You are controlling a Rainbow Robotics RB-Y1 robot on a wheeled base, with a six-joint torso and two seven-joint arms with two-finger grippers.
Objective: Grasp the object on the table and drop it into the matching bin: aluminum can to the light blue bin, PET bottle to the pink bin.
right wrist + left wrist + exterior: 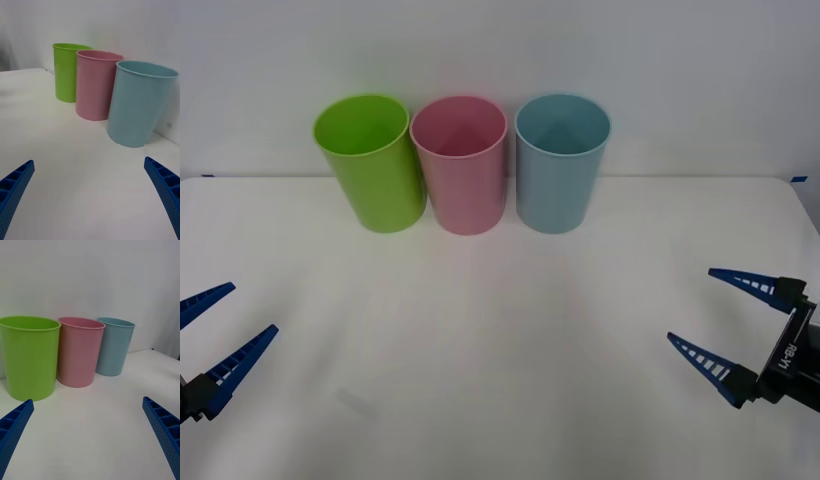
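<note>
Looking down at the table (pixel 500 400), I see my two grippers waiting well above its near corners. My left gripper (pixel 205 343) has its two blue fingers spread wide apart, and it holds nothing. My right gripper (pixel 728 322) is spread wide too, and it holds nothing.

I count three cups in a row at the back of the table, standing up straight. One is a lime green cup (pixel 372 162), one is the pink bin (pixel 461 163) in the middle, and one is the light blue bin (pixel 560 161) on my right side. The green and pink ones look like they touch. The blue one stands just beside the pink one.

I cannot find the can on the table. The white top between me and the cups is bare. I cannot see the bottoms of the cups, so I cannot tell if something is already inside one.

I think a small drink can would be light, hard and a bit slippery, and it could dent if I squeeze too much. I would hold it around the middle of its round body, gently, with one finger on each side.

So I count two grippers, four fingers, three cups and no cans.
</note>
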